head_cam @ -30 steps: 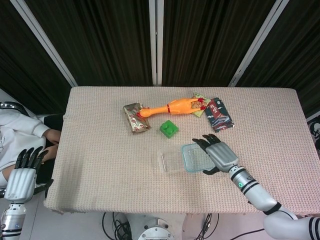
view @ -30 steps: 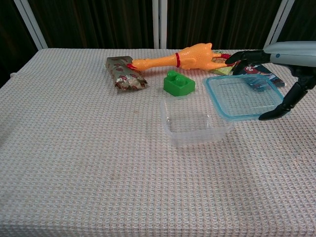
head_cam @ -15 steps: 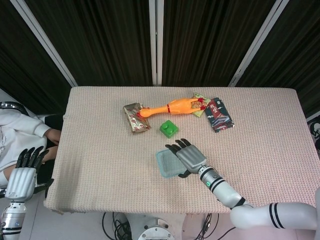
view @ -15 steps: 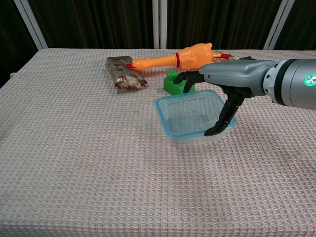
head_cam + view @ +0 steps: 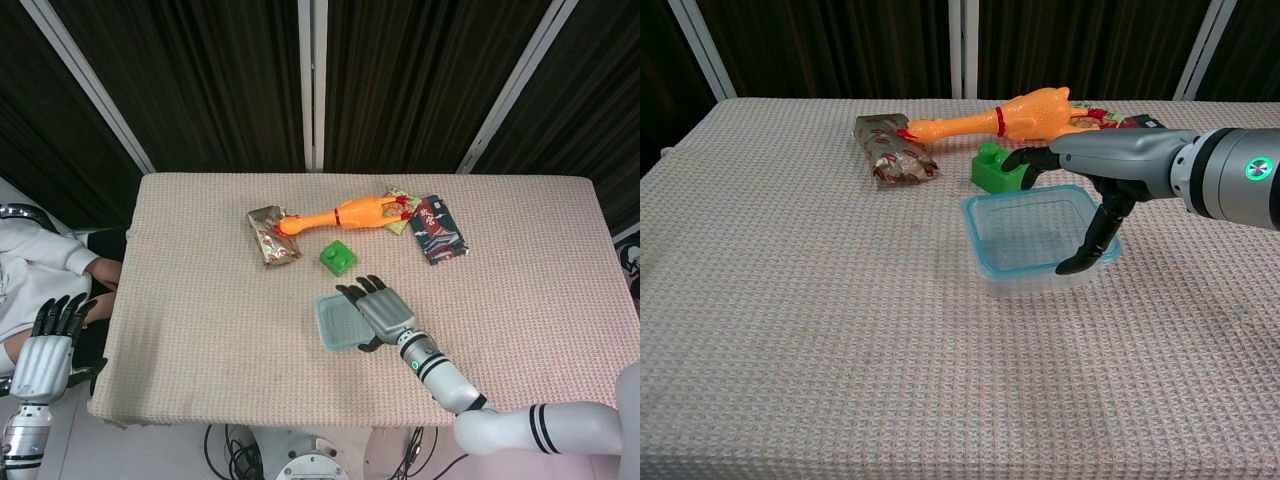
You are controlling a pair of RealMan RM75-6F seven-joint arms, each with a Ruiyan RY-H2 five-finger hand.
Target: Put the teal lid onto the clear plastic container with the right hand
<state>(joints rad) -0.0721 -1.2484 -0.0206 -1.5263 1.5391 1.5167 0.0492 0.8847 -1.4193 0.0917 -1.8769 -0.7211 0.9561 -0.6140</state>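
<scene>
Chest view: my right hand [image 5: 1095, 190] grips teal lid [image 5: 1025, 232] by its right edge, thumb at the near corner, fingers over the far rim. Lid sits on clear plastic container [image 5: 1040, 282], mid-table, just in front of green block [image 5: 998, 168]. Left hand [image 5: 42, 350] off table, fingers apart, holding nothing.

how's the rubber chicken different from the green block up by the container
The rubber chicken is orange with red trim, long and thin, lying on its side; the green block is plain green, squat and compact, sitting studs-up. The chicken's ends lie against or over the packets beside it, while the block stands alone, just beyond the right hand. Both rest on the table, untouched.
</scene>
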